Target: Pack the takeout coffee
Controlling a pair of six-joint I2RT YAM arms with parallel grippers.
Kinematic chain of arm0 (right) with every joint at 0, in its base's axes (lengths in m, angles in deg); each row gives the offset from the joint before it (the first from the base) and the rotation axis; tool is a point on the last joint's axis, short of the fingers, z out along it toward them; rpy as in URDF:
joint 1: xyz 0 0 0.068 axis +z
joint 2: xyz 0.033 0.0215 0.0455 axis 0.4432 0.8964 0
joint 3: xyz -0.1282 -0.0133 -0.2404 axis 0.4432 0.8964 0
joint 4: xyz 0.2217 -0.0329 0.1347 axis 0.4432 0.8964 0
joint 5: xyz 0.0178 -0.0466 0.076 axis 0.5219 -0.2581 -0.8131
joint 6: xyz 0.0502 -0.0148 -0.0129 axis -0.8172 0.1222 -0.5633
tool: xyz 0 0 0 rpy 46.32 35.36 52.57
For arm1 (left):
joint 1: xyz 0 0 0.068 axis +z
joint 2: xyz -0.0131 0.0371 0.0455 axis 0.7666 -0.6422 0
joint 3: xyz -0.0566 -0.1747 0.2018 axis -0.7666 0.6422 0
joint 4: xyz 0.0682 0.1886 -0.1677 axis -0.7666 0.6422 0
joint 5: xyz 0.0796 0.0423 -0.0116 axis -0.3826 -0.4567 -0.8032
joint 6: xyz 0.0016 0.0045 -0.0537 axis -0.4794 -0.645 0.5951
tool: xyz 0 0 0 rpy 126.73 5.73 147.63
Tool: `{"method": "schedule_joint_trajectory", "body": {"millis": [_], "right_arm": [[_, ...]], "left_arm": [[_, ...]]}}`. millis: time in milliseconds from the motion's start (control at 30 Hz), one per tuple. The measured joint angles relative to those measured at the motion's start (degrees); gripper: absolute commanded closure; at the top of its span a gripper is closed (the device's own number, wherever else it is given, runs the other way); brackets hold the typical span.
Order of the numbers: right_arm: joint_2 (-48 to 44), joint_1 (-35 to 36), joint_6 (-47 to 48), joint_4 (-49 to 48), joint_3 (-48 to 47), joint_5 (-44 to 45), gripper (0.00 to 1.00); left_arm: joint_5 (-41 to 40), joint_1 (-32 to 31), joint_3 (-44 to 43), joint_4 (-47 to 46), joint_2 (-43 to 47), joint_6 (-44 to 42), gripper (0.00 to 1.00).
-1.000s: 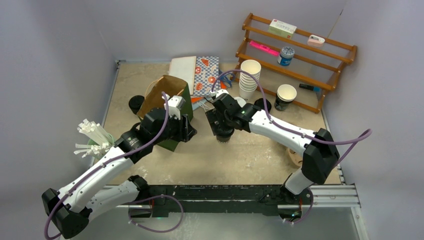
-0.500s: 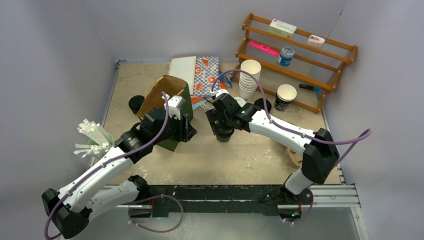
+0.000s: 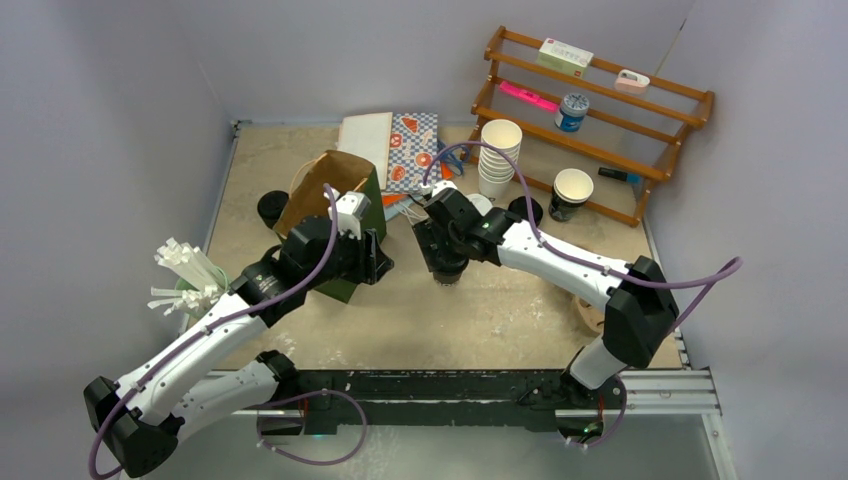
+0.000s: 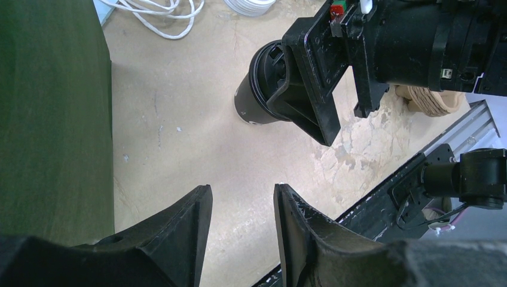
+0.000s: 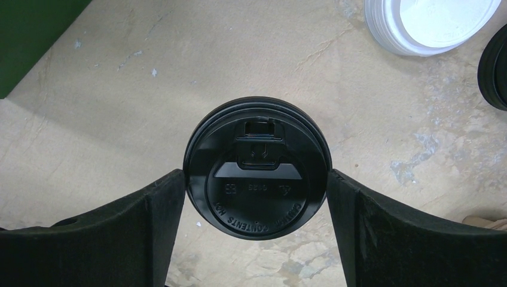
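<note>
Right tool (image 5: pixel 256 179) is closing on the takeout coffee (image 5: pixel 257 170) between its fingers at the black lid. The cup body is hidden under the lid and stands on the table (image 5: pixel 119 89). Left tool (image 4: pixel 242 197) is narrow and empty, with a green bag (image 4: pixel 54 119) beside it, cut off.

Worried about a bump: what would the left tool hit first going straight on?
Probably the right tool or the takeout coffee between its fingers, since the left tool points toward them; the table lies farther along, though depth is unclear.
</note>
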State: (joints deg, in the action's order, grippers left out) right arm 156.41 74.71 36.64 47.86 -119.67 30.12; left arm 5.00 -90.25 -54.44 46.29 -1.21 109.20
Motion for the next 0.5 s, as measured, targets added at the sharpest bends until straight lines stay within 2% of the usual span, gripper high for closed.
{"method": "schedule_joint_trajectory", "body": {"millis": [100, 500], "right_arm": [[0.0, 0.0, -0.11, -0.39, 0.15, 0.02, 0.2], [0.0, 0.0, -0.37, -0.72, 0.39, 0.0, 0.23]], "left_arm": [[0.0, 0.0, 0.0, -0.04, 0.02, 0.0, 0.55], [-0.02, 0.0, 0.0, -0.04, 0.07, 0.0, 0.55]]}}
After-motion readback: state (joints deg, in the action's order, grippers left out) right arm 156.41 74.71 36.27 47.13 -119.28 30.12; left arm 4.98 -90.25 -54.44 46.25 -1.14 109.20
